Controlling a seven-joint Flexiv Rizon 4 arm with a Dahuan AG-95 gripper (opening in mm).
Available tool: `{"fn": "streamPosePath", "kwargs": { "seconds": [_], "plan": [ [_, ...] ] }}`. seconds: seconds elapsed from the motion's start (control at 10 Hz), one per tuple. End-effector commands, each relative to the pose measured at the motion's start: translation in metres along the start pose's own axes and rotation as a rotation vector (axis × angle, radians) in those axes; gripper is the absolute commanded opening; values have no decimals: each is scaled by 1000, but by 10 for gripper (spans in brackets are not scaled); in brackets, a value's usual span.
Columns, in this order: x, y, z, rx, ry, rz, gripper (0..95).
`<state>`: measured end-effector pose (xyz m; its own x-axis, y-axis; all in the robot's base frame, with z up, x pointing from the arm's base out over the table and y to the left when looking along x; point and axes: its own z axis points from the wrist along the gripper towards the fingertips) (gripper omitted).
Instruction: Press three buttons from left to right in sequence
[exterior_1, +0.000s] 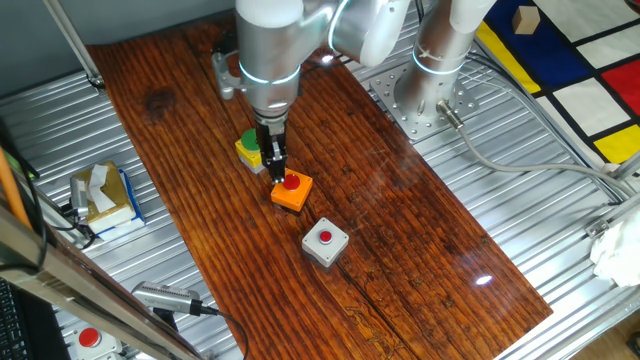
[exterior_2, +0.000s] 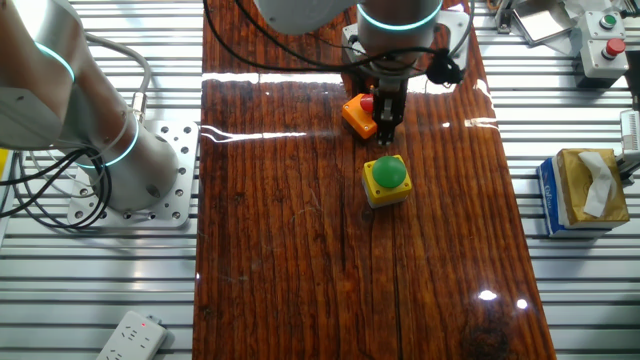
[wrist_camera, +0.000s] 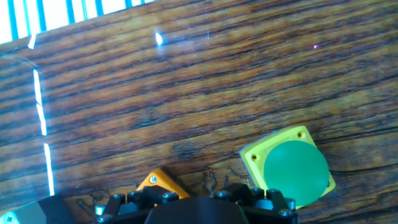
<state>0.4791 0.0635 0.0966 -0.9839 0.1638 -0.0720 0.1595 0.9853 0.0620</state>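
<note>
Though beside hand (exterior_1: 276, 172), orange box (exterior_1: 292, 193).

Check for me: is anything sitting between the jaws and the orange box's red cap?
Nothing visible does. The gripper hangs right at the red cap of the orange box, with the yellow box off to one side and the grey box beyond, neither in the path.

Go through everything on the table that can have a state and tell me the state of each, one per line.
yellow box with green cap: upright on the wood, cap uncovered, nothing touching it.
orange box with red cap: upright, gripper directly at its cap; contact unclear.
grey box with red cap: upright, cap uncovered, untouched.
gripper: pointing down at the orange box; finger gap not discernible.
tissue box: open, tissue sticking out.
</note>
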Motion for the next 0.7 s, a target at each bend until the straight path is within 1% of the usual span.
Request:
{"fn": "streamPosePath", "kwargs": {
  "seconds": [0.1, 0.3, 0.5, 0.6, 0.7],
  "plan": [
    [0, -1, -1, -2, 12, -1, 760],
    [1, 0, -2, 5, 20, 2, 760],
    [3, 2, -3, 7, 14, 2, 760],
    [10, 9, 0, 19, 8, -4, 760],
    [14, 11, 1, 23, 5, -8, 760]
  ]
}}
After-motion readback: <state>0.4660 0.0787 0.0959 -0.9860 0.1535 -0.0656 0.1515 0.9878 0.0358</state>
